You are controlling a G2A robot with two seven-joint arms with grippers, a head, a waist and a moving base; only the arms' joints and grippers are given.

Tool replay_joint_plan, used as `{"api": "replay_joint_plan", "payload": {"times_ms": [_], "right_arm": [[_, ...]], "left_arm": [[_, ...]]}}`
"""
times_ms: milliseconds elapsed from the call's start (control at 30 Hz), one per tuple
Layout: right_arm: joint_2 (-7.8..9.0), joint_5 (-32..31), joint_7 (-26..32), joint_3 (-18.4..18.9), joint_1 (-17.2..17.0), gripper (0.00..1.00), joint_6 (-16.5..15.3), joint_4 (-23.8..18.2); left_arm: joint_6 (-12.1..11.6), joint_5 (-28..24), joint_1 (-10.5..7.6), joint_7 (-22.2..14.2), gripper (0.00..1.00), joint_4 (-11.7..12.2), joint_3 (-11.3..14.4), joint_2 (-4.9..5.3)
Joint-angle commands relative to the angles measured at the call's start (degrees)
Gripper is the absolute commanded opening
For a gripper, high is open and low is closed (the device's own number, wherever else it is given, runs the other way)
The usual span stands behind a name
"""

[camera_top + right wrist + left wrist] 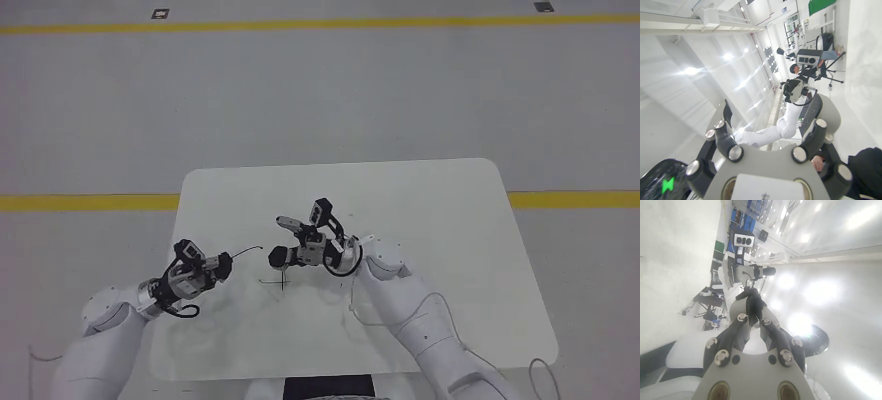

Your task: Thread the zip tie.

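Floor: a grey floor (320, 90) is seen around the table, crossed by two yellow lines (300, 24), one far away and one level with the far half of the table.

Table: a white table (440, 200) with rounded corners is placed in the middle of the top view. Both arms are held over its near half.

Right gripper: the right gripper (282, 241) is held above the near middle of the table and is turned toward the other gripper. In the right wrist view its fingers (728, 113) are set wide apart, and the left arm is seen through the gap.

Left gripper: the left gripper (224, 264) is held above the near left part of the table, facing the right one. In the left wrist view its fingers (737, 308) are pressed together at the tips and are clamped on the zip tie.

Zip tie: the zip tie (248, 251), a thin black strip, is gripped at one end by the left gripper and is kept above the table. Its free end is stretched between the two grippers and ends just beside the right gripper. Whether it touches it cannot be told.

Mark: a thin dark mark (281, 281) is seen on the table just nearer than the right gripper. What it is cannot be told.
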Motion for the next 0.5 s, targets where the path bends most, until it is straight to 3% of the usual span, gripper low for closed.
{"api": "replay_joint_plan", "payload": {"times_ms": [0, 33, 100, 233, 267, 467], "right_arm": [[-0.05, 2.3, 1.8, -0.3, 0.6, 0.91, -0.4, 1.5], [-0.07, 2.9, 2.3, -0.5, 0.9, 0.53, -0.6, 2.2], [-0.18, 4.0, 2.8, -1.1, 1.7, 0.42, -1.0, 3.8], [-0.5, 6.3, 3.7, -2.3, 2.9, 0.4, -1.5, 6.7], [-0.57, 6.8, 3.8, -2.5, 3.2, 0.33, -1.8, 7.4], [-1.16, 8.8, 3.9, -4.2, 5.4, 0.23, -3.7, 12.2]], "left_arm": [[0.6, -0.7, 0.0, 0.1, 0.0, -0.1, 0.5, 0.16], [0.3, -0.6, 0.09, 0.1, 0.0, -0.1, 0.6, 0.24], [0.3, -0.6, 0.09, 0.1, 0.0, -0.1, 0.6, 0.24], [0.3, -0.6, 0.09, 0.1, 0.0, -0.1, 0.6, 0.24], [0.3, -0.6, 0.09, 0.1, 0.0, -0.1, 0.6, 0.24], [0.3, -0.6, 0.09, 0.1, 0.0, -0.1, 0.6, 0.24]]}}
